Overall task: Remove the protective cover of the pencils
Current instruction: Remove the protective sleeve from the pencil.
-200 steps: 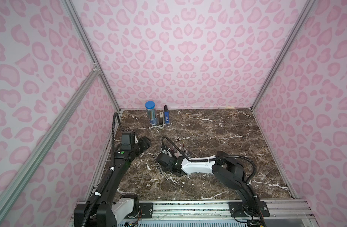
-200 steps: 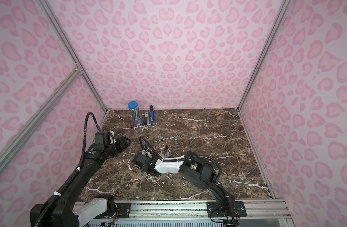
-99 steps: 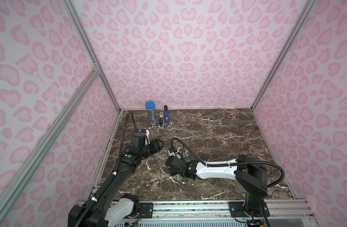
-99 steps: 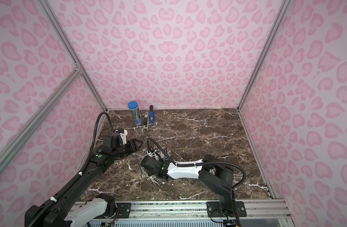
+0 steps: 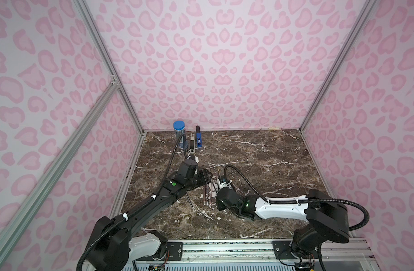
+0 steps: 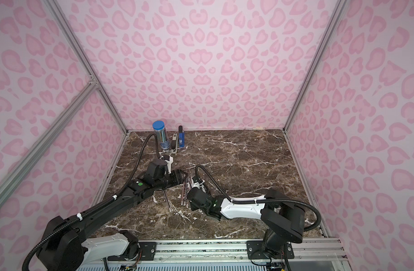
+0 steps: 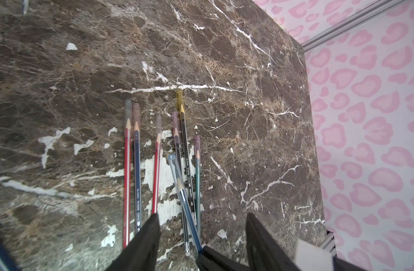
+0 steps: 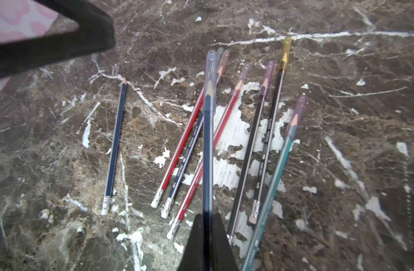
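My left gripper point(image 7: 202, 216) hangs with its jaws spread over the pencils point(image 8: 268, 140) lying side by side on the marble table point(image 8: 342, 164), while my right gripper point(image 8: 208, 217) pinches a capped blue pencil point(image 8: 208, 131) aslant above them.
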Controlling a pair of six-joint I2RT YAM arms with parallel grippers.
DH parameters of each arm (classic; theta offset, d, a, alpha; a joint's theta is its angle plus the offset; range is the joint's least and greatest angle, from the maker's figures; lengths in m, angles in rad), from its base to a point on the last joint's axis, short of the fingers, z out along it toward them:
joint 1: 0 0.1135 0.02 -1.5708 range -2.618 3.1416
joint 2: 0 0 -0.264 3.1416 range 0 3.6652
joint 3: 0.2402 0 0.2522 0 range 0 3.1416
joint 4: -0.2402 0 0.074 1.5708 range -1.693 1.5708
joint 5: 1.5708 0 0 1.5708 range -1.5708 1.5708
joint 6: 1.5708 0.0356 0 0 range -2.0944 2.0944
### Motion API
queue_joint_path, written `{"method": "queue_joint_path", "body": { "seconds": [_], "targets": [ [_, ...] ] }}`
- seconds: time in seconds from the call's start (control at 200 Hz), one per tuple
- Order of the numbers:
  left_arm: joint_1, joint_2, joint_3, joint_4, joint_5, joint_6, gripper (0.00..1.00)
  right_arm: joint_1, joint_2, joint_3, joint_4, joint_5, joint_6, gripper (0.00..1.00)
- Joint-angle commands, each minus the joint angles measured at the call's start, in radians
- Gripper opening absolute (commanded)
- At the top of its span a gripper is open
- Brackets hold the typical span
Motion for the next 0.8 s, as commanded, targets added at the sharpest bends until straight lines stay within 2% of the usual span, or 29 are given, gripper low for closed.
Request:
{"method": "queue_joint_path", "body": {
  "seconds": [0.0, 0.11, 0.215, 0.605, 0.8],
  "targets": [
    [-0.013, 0.027, 0.025, 0.043, -0.031, -0.004, 0.6, 0.009, -0.013, -0.01, 0.059, 0.001, 0.009, 0.0],
    [-0.016, 0.036, 0.03, 0.04, -0.055, -0.012, 0.59, 0.027, -0.027, -0.006, 0.06, 0.015, 0.011, 0.0],
    [-0.018, 0.034, 0.024, 0.037, -0.078, -0.029, 0.53, 0.039, -0.04, -0.002, 0.064, 0.027, 0.017, 0.0],
    [-0.024, 0.023, 0.024, 0.017, -0.121, -0.073, 0.5, 0.061, -0.051, 0.032, 0.052, 0.074, 0.021, 0.0],
    [-0.032, 0.04, 0.035, 0.014, -0.125, -0.084, 0.42, 0.069, -0.055, 0.055, 0.046, 0.08, 0.012, 0.0]
  ]
}}
